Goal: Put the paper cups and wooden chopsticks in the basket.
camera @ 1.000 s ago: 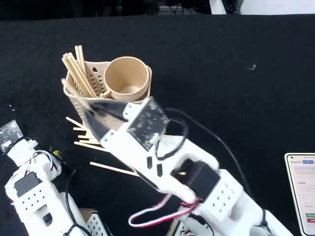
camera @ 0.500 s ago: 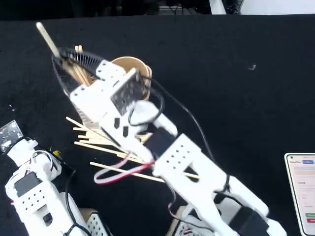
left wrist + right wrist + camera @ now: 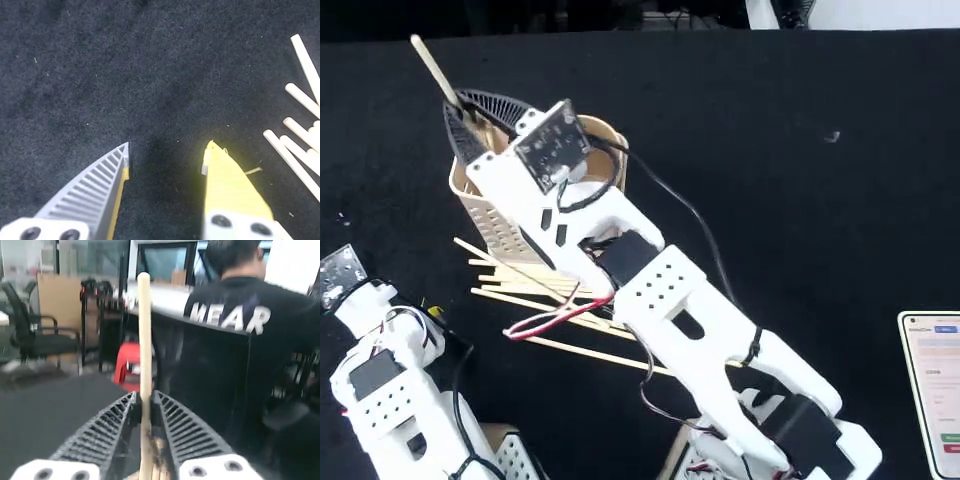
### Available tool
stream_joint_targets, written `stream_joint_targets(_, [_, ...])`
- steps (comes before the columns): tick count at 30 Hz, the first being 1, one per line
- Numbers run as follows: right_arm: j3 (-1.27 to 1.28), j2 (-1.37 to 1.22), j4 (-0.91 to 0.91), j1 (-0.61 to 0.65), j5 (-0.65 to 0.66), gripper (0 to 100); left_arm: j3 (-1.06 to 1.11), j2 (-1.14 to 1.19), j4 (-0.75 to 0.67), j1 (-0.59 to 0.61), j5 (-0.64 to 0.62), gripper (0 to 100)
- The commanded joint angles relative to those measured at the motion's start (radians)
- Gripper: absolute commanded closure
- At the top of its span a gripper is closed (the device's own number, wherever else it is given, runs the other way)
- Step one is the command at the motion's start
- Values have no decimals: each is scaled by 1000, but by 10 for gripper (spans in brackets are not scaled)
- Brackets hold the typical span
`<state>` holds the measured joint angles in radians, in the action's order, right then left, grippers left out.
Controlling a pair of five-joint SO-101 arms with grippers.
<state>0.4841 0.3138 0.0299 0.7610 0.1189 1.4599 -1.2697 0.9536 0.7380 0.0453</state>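
My right gripper (image 3: 470,112) hangs over the far left rim of the white basket (image 3: 488,222), shut on one wooden chopstick (image 3: 432,65) that points up and away from the table. In the right wrist view that chopstick (image 3: 144,330) stands upright between the closed fingers of the right gripper (image 3: 145,401). A paper cup (image 3: 607,136) sits in the basket, mostly hidden by the arm. Several loose chopsticks (image 3: 510,285) lie on the black table in front of the basket. My left gripper (image 3: 167,147) is open and empty just above the table, with chopstick ends (image 3: 295,137) beside it.
The left arm's base (image 3: 380,385) stands at the near left corner. A white device with a screen (image 3: 932,385) lies at the right edge. The right arm's body (image 3: 670,300) stretches diagonally over the loose chopsticks.
The right arm has swung up and leftward from above the loose chopsticks to over the basket, carrying a chopstick. The left arm has stayed still.
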Motion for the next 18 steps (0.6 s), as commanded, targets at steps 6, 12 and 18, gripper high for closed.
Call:
stream_joint_targets(6, [-111,208,-391,8,-9,849,-10,-15,-12,-4,-2,758])
stream_joint_targets(12, [-87,438,-862,26,-9,945,-10,-15,-12,-7,-2,758])
stream_joint_targets(18, [188,573,-1208,61,-2,848,-10,-15,-12,-7,-2,758])
